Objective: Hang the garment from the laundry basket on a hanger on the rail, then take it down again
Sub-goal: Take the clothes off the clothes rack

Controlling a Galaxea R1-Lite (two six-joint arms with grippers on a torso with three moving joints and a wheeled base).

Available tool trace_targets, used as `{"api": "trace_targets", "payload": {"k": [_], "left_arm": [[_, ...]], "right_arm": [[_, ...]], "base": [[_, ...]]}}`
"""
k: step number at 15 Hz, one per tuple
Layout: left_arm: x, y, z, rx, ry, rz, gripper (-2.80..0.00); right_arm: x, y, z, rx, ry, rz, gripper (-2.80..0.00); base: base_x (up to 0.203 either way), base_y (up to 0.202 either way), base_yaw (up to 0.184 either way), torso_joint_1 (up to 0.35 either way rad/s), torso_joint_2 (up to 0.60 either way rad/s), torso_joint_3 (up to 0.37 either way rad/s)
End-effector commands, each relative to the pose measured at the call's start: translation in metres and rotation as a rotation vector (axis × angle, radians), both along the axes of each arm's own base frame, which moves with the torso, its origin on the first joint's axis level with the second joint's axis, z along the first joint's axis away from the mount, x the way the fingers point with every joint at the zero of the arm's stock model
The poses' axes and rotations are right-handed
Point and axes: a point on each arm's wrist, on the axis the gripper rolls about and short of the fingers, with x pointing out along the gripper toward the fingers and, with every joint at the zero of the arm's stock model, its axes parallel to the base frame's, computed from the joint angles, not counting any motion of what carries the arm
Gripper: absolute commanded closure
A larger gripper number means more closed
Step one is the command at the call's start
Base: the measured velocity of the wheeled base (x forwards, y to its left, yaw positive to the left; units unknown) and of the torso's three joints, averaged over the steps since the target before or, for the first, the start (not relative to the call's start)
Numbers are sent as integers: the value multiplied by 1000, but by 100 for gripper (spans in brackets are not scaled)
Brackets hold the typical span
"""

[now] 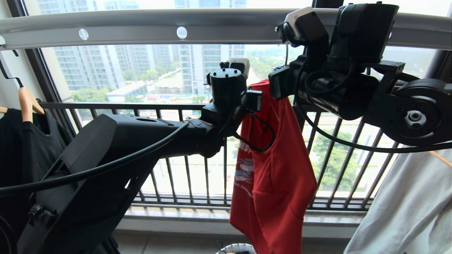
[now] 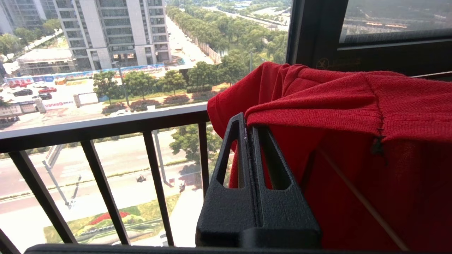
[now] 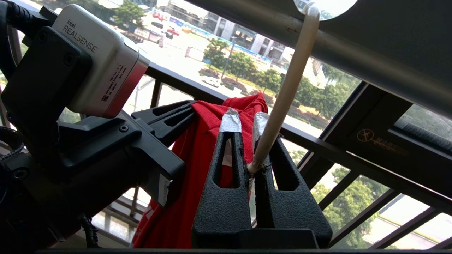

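The red garment (image 1: 273, 183) hangs below the grey rail (image 1: 226, 26), in front of the window bars. It is draped over the white hanger (image 3: 284, 95), whose hook sits in a hole of the rail (image 3: 353, 46). My right gripper (image 3: 245, 121) is shut on the hanger's neck, just under the rail (image 1: 279, 83). My left gripper (image 2: 247, 121) is shut on the hem at the garment's (image 2: 353, 95) top edge, beside the right one (image 1: 256, 98). A thin hanger arm (image 2: 356, 197) shows through the cloth. The laundry basket (image 1: 236, 248) stands on the floor below the garment.
A black shirt (image 1: 31, 148) on a wooden hanger (image 1: 26, 102) hangs at the left. A white garment (image 1: 406, 211) hangs at the right. The dark window railing (image 1: 148, 106) runs close behind the garment.
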Motion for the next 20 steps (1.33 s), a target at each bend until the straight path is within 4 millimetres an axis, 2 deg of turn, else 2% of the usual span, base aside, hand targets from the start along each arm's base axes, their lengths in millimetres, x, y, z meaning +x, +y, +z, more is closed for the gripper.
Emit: {"api": "trace_targets", "payload": {"k": [1,2,4,7,10,13,15,18,20], "left_arm": [[-6,0,9,-18,-16,5,-72],[-8,2,12,-19,-18,4,-280],[-17,4,10,-4,11,-7,-280],[-41,15,-3,49,93,-59,-280],[-67,32,8,21,119,-136,-280],[-68,31,19,-5,96,-150,-280],[-76,34,9,20,129,-156,-280],[-108,55,-12,91,221,-169,-280],[-136,79,-12,87,253,-173,0]], "right_arm": [[0,0,1,0,-4,-2,0],[1,0,0,0,-3,-3,0],[1,0,0,0,-3,-3,0],[0,-1,1,1,-4,-5,0],[0,-1,2,1,-6,-5,0],[-1,-2,2,2,-7,-6,0],[0,-1,2,1,-7,-6,0],[-1,-1,2,-5,-8,-5,0],[0,-1,2,-9,-8,-4,0]], "base": [[0,0,0,0,0,0],[0,0,0,0,0,0],[0,0,0,0,0,0],[0,0,0,0,0,0],[0,0,0,0,0,0],[0,0,0,0,0,0],[0,0,0,0,0,0],[0,0,0,0,0,0],[0,0,0,0,0,0]]}}
